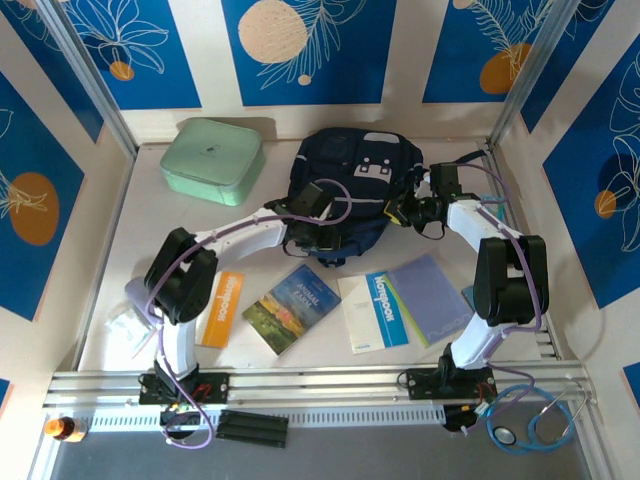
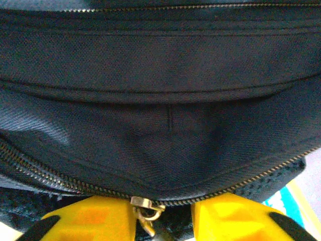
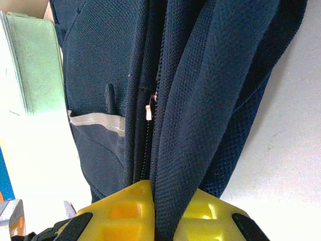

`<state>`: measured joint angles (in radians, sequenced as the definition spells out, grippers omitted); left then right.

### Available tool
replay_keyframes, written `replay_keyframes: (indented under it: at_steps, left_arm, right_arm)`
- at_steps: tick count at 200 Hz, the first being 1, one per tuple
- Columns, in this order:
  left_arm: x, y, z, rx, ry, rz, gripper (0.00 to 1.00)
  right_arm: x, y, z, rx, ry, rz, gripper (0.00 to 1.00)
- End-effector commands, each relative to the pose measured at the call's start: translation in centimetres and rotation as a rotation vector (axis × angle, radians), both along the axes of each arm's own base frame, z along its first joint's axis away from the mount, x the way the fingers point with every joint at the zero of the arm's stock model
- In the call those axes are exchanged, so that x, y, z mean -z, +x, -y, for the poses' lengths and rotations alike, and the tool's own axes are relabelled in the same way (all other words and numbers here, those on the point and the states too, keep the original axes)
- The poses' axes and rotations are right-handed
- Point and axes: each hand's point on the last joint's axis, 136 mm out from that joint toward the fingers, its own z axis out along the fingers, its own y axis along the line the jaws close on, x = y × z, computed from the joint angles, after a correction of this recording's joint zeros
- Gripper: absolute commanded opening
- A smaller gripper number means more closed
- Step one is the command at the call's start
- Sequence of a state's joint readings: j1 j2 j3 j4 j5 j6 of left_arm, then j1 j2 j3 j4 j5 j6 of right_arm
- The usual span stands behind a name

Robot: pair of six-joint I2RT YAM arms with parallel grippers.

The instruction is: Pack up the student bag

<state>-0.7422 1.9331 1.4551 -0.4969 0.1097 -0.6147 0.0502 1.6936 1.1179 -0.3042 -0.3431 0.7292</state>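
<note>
While right jaws clamp a fold of the student bag's side, left jaws gape around its zip pull (image 2: 146, 210).

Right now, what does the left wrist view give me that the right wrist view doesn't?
Left wrist view: a brass zipper pull on a curved zip, sitting in the gap of the open left gripper. Right wrist view: the right gripper shut on a fold of the bag's side, a grey stripe, and the mint-green case beside the student bag. Both: navy bag fabric close up, with yellow fingers at the bottom edge.
</note>
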Motion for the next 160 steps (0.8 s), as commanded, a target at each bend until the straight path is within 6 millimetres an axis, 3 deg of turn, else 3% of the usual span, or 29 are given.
replay_keyframes:
  at_steps: [1,39,76,120,144,160]
  left_arm:
    - [0.1,0.0,-0.2,-0.007,0.04,-0.001,0.21]
    - [-0.9,-0.2,-1.0,0.009,0.043,0.017,0.0]
    - [-1.7,-0.7,-2.9,0.052,0.016,0.028,0.0]
    - [-1.5,-5.2,-1.8,0.177,-0.034,-0.014,0.0]
    - [-2.4,-5.8,0.0,0.191,-0.097,-0.015,0.0]
    - [-3.2,-5.8,2.1,0.229,-0.142,-0.017,0.0]
  right_arm:
    - [-0.7,0.3,-0.8,-0.031,0.023,0.04,0.11]
    - [-0.5,0.5,-0.1,-0.014,0.003,0.038,0.1]
    - [-0.5,1.3,1.0,-0.007,-0.035,0.052,0.11]
    - [-1.1,1.4,0.2,-0.042,-0.011,0.056,0.11]
    - [-0.5,1.4,1.3,0.007,-0.015,0.023,0.26]
    - [-0.2,0.9,2.7,0.079,-0.033,-0.012,0.43]
